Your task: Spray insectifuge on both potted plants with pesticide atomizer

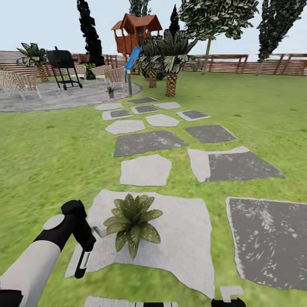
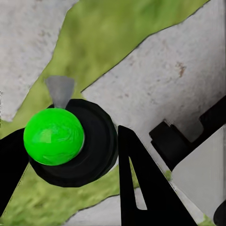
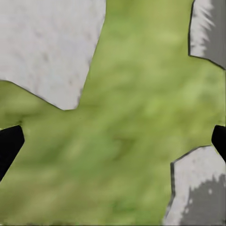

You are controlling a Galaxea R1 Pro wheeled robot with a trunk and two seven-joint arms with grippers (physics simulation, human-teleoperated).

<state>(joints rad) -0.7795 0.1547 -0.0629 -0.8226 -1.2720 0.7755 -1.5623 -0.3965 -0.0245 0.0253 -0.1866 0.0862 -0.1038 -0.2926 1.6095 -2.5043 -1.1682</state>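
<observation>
L claw (image 1: 86, 244) is pinched on the spray bottle (image 1: 82, 265). In the L wrist view its dark fingers (image 2: 136, 183) sit on either side of the bottle's round black body, which has a bright green ball on it. The bottle hangs just beside the near potted plant (image 1: 132, 221), on its left, w/ a grey trigger-like part poking toward the leaves. R claw (image 3: 113, 141) is spread wide & empty, low over grass.

Step in hand looks like spraying plant no. 1. To do it well:
- Aim the nozzle at the rosette's centre, not at the slab.
- Sweep across the leaves so the far side gets covered too.
- Keep the grip firm; the bottle is round & could twist.
- Don't brush the leaves w/ the arm.

The plant stands on a pale stone slab (image 1: 183, 238) in the lawn (image 1: 51, 153). Grey & white stepping stones lead to a gravel patio (image 1: 64, 98) w/ chairs & a grill. A small plant (image 1: 110, 91) at the patio edge is prob. no. 2, well apart. A slatted fence (image 1: 238, 64) & a playhouse stand behind.
</observation>
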